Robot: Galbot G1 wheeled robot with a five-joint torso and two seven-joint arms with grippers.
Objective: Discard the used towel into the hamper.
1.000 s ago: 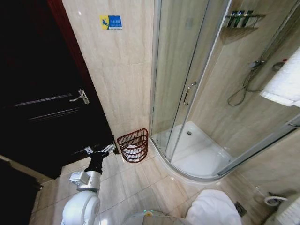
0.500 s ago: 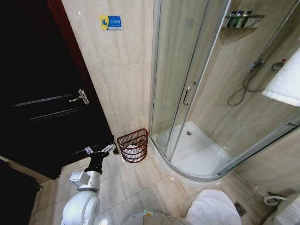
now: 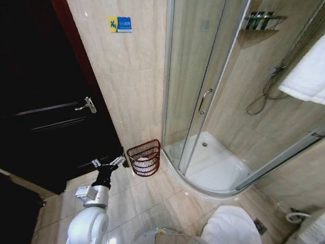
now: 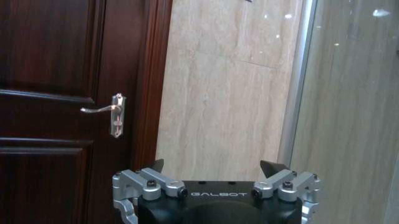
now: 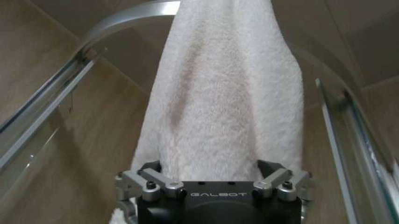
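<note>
Change: over the last second the towel [image 3: 307, 76] at the right edge of the head view has swung and now hangs larger and more steeply slanted; hamper, left arm and room look unchanged.
Towel: white terry, draped from high up over the curved shower rail [image 5: 128, 11], so it hangs in a long fold straight down toward the right gripper [image 5: 218, 179].
Right gripper: raised to the hanging cloth, its fingers spread to either side of the fold with the towel between them; I judge it a grasp in the making, since whether the pads actually press the cloth cannot be told.
Left gripper: [image 3: 108, 163] held out at about door-handle height, just left of the hamper, fingers wide apart and holding nothing; it faces the door [image 4: 56, 93] and its handle [image 4: 112, 114], idle.
Hamper: [image 3: 144, 157] stands on the floor against the tiled wall, between the door and the shower, well apart from the towel; something white already lies inside.
Floor: beige tiles, with another white cloth [image 3: 231, 226] lying at the near edge.
Room: small bathroom, beige stone-look wall with a blue sign [image 3: 120, 24], glass shower [image 3: 213, 101] with a white tray, hose and bottle shelf.
</note>
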